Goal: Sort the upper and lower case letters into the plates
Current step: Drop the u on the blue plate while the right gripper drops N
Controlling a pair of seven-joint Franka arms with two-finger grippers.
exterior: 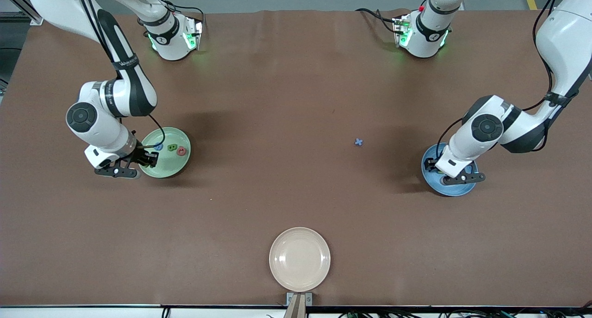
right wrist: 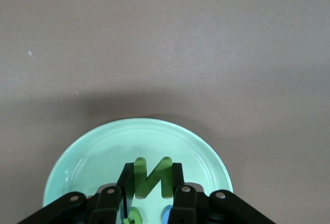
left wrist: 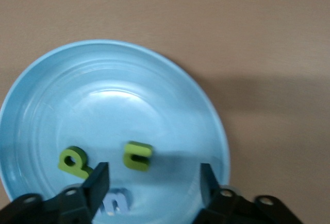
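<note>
Two drops are being made at once, one at each end of the table (exterior: pixel 296 77). Toward the right arm's end, the right gripper (right wrist: pixel 150 195) is hanging over the pale green plate (exterior: pixel 182 137), its fingers (right wrist: pixel 125 178) clenched on a green letter N (right wrist: pixel 152 176) that is standing upright between them; I am judging this arm to be about to let the letter go, which calls only for parting the fingers while staying above the plate, clear of the blue, green and red letters (exterior: pixel 171 147) already lying in it. Near the middle of the table a small blue letter (exterior: pixel 359 142) is lying alone, so sorting is not yet done, and the cream plate (exterior: pixel 299 258) nearest the front camera is holding nothing. Toward the left arm's end, the left gripper (left wrist: pixel 153 182) is hovering over the blue plate (left wrist: pixel 154 80) with its fingers (left wrist: pixel 98 182) released and nothing between them; a green letter (left wrist: pixel 137 156) is lying in the plate just under the gap, beside another green letter (left wrist: pixel 73 162) and a pale one (left wrist: pixel 117 201). That arm's next move is probably lifting away toward the lone letter.
</note>
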